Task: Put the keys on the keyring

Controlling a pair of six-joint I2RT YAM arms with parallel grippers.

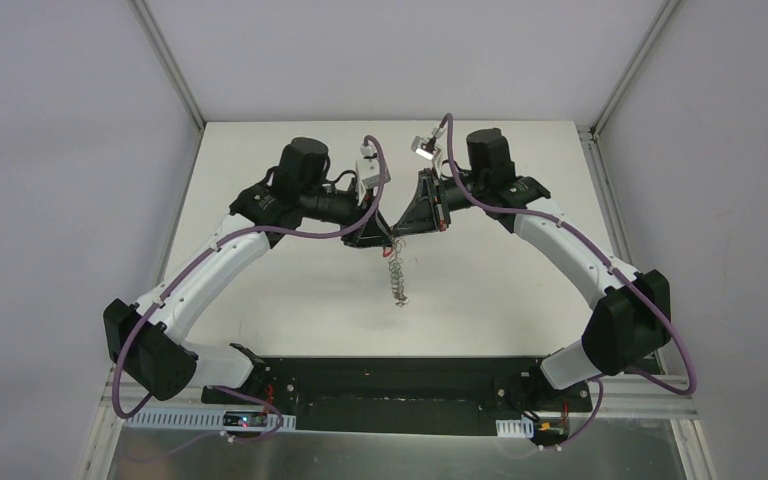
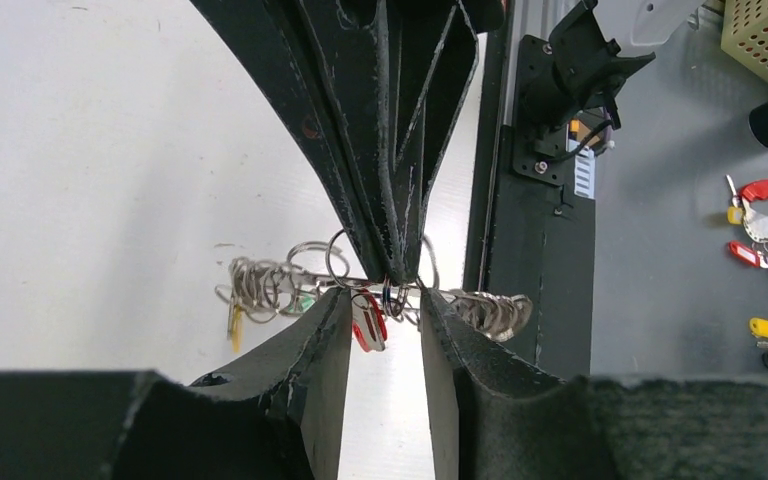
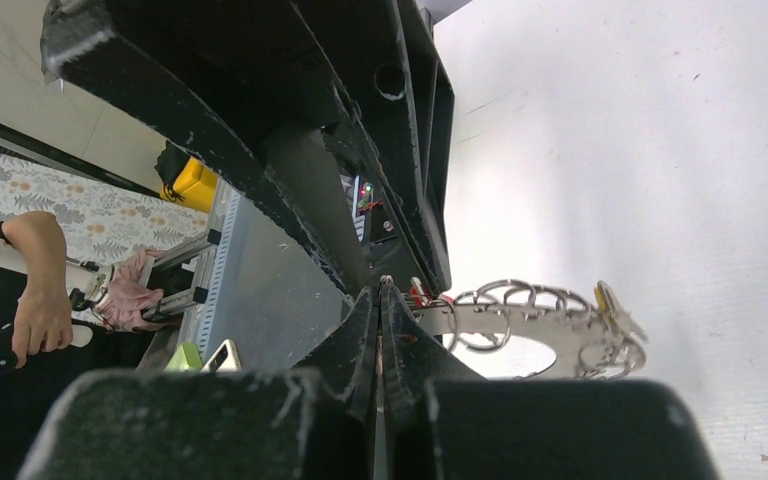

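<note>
The keyring (image 1: 396, 275) hangs in the air above the middle of the table, below the point where both grippers meet. My right gripper (image 3: 380, 292) is shut on the keyring's (image 3: 520, 322) near edge; the flat grey plate with several small wire rings stretches to the right. In the left wrist view the keyring (image 2: 480, 308) runs edge-on across the tips of my left gripper (image 2: 385, 296), which is open. A red key (image 2: 368, 322) dangles from the ring in the gap between the left fingers. A yellow key (image 2: 235, 325) hangs at the ring's far left end.
The white table (image 1: 290, 290) lies under the hanging ring. Beyond the table edge the left wrist view shows a heap of spare tagged keys (image 2: 765, 215), a yellow basket (image 2: 765, 35) and the black arm mount (image 2: 535, 250). A person (image 3: 30, 290) stands beside the cell.
</note>
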